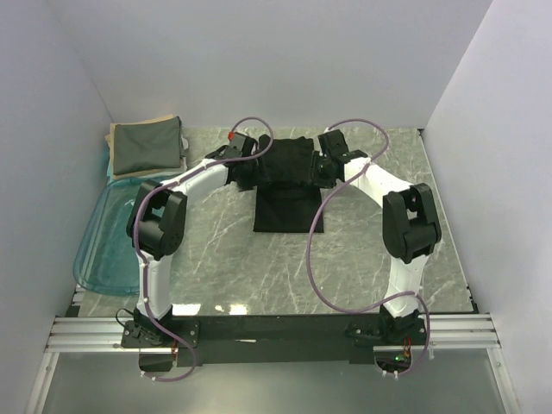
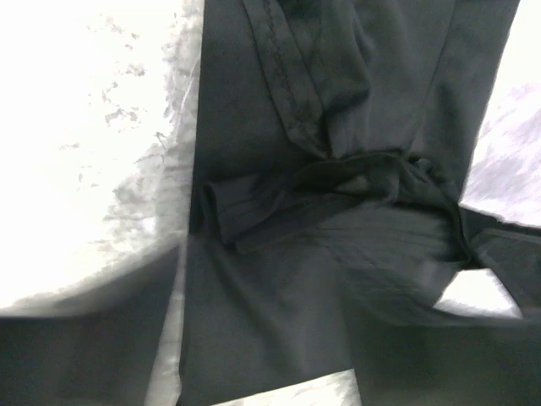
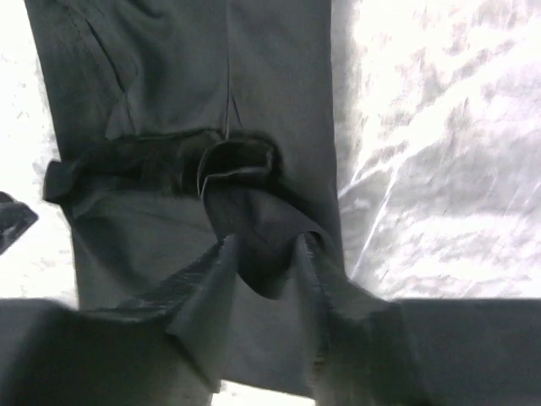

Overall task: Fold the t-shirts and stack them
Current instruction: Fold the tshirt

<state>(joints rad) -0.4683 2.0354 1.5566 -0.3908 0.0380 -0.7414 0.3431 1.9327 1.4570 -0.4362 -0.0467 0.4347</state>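
Note:
The black t-shirt lies at the back middle of the table, its upper half bunched and raised between my two grippers. My left gripper is at the shirt's left edge. In the left wrist view the black cloth drapes over the jaws, hides the fingertips and lies on the table, and the gripper is opening. My right gripper is at the shirt's right edge. Its fingers are letting go of a fold of the black shirt. A folded grey-green shirt lies on a beige one at the back left.
A clear blue plastic tub lies along the left side by the wall. White walls close in the left, back and right. The grey marble tabletop stretches in front of the shirt. Purple cables loop over both arms.

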